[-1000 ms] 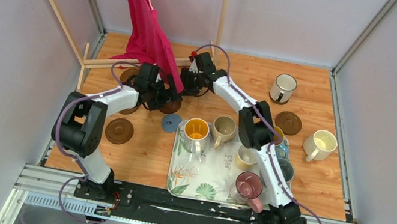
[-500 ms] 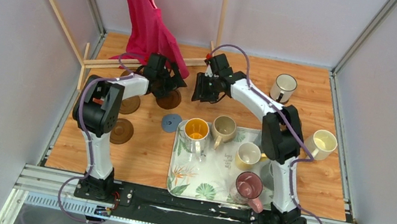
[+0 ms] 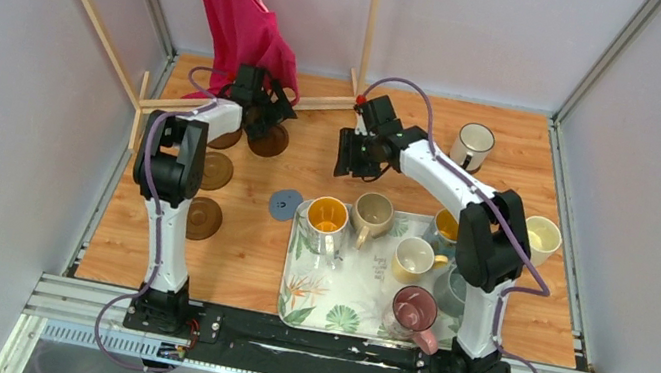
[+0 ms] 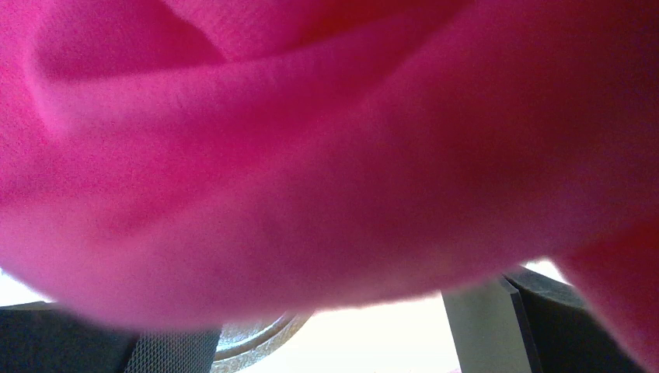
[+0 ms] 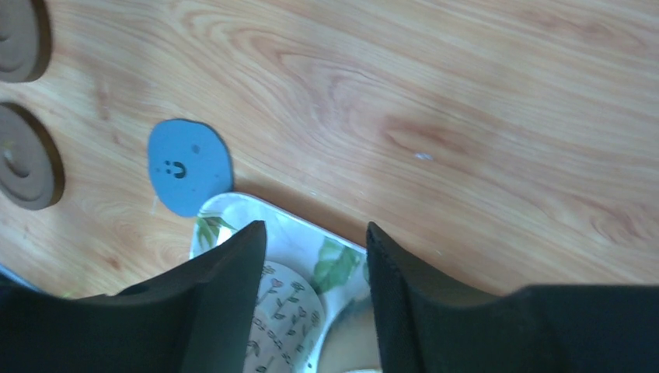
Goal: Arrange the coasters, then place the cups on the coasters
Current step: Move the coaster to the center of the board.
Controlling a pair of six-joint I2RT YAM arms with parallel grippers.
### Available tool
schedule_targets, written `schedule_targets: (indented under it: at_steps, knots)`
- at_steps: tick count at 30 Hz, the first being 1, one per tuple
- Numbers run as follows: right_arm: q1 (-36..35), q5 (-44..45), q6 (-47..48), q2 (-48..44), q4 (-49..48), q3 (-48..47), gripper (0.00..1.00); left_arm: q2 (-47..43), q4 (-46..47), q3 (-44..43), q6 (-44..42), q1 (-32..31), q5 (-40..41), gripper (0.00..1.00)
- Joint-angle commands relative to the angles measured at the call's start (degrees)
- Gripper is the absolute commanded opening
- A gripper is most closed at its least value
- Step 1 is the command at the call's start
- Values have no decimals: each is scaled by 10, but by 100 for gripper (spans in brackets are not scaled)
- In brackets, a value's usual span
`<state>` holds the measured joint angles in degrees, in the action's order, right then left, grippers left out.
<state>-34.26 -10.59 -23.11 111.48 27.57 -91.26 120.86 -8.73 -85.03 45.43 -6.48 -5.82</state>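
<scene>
From above, your left gripper (image 3: pixel 270 111) was at the far edge against the pink cloth (image 3: pixel 233 18), with a brown coaster (image 3: pixel 268 141) just beside it. Most of the cups (image 3: pixel 327 214) sat on the tray (image 3: pixel 329 293).

Left wrist: cloth filled the lens and the jaws were spread wide. I'd back clear before gripping.

Right wrist: your right gripper (image 5: pixel 315 233) hung empty, jaws parted. The blue coaster (image 5: pixel 189 165) lay beside the tray's corner, with bare table (image 5: pixel 466 116) beyond.

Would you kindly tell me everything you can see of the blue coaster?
The blue coaster is a thin, flat, roughly round disc, matte grey-blue, with a small dark smiley-like mark near its middle. It lies flat on the wooden table, nothing on it, at a corner of the leafy tray; whether they touch is unclear.
</scene>
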Motion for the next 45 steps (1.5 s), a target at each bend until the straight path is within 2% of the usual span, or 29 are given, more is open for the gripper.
schedule_targets:
  at_steps: [1,7,13,21,27,36,40,45]
  knots:
    - [45,70,-2,-38,24,47,62,25,-42,-23,-27,7,-7,100]
    - [100,115,-26,-59,25,94,81,-21,-36,-18,-44,-3,-43,100]
    - [138,214,-45,-109,20,152,90,-101,-22,43,-38,-18,-67,100]
    - [214,273,-84,-165,-35,240,100,-199,-10,140,-28,-36,-96,100]
    - [277,239,-88,-134,-117,255,100,-276,-6,208,-26,-48,-116,100]
    - [336,161,-71,-55,-163,225,100,-354,-23,251,-35,-55,-144,100]
    - [333,98,-68,-26,-154,202,100,-372,-37,249,-43,-55,-143,100]
    - [272,65,-65,8,-117,175,99,-377,-39,246,-41,-55,-148,100]
